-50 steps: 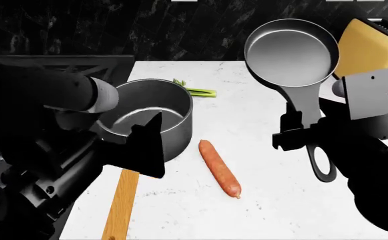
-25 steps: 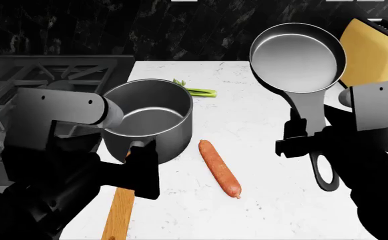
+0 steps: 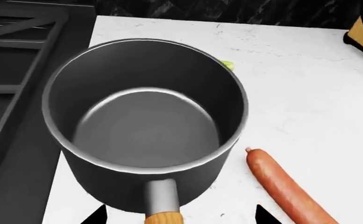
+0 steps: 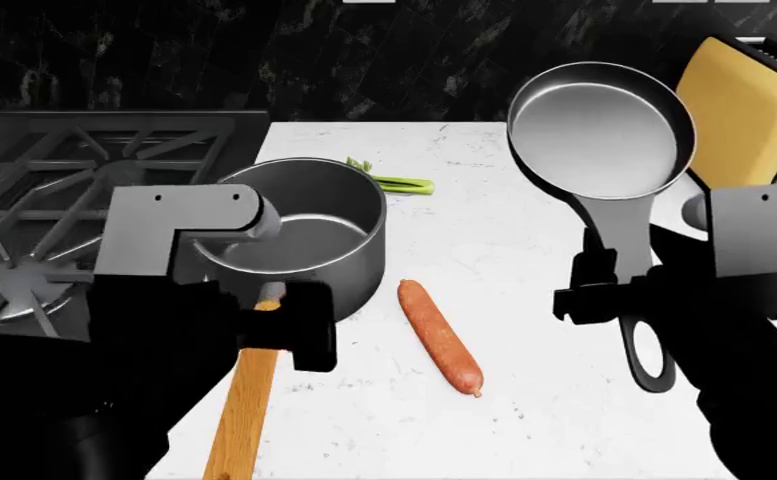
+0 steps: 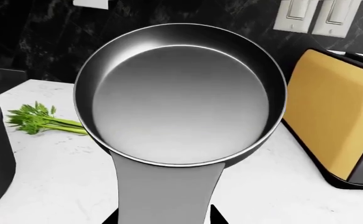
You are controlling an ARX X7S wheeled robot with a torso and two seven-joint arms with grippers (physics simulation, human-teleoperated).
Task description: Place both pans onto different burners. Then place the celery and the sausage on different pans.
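Your right claw [image 4: 604, 285] grips the shallow frying pan [image 4: 602, 128] by its flat handle, your left claw [image 4: 265, 318] is open at the deep saucepan's [image 4: 303, 240] wooden handle, the smooth sausage [image 4: 439, 337] on the marbled counter [image 4: 495, 400].

Saucepan [image 3: 147, 121]: grey brushed metal, satin sheen inside, darker matt outer wall; handle [image 4: 245, 400] orange-brown wood, smooth, joined by a short metal ferrule. Frying pan [image 5: 181, 93]: grey metal, glossier, bright rim highlight. Sausage [image 4: 439, 336]: smooth orange-red skin, faint gloss. Celery [image 5: 41, 120]: matt leafy green. Countertop [image 4: 522, 400]: white marbled stone, smooth. Grates [image 4: 55, 180]: black matt cast iron. Toaster [image 5: 334, 119]: smooth yellow side panel, dark trim.
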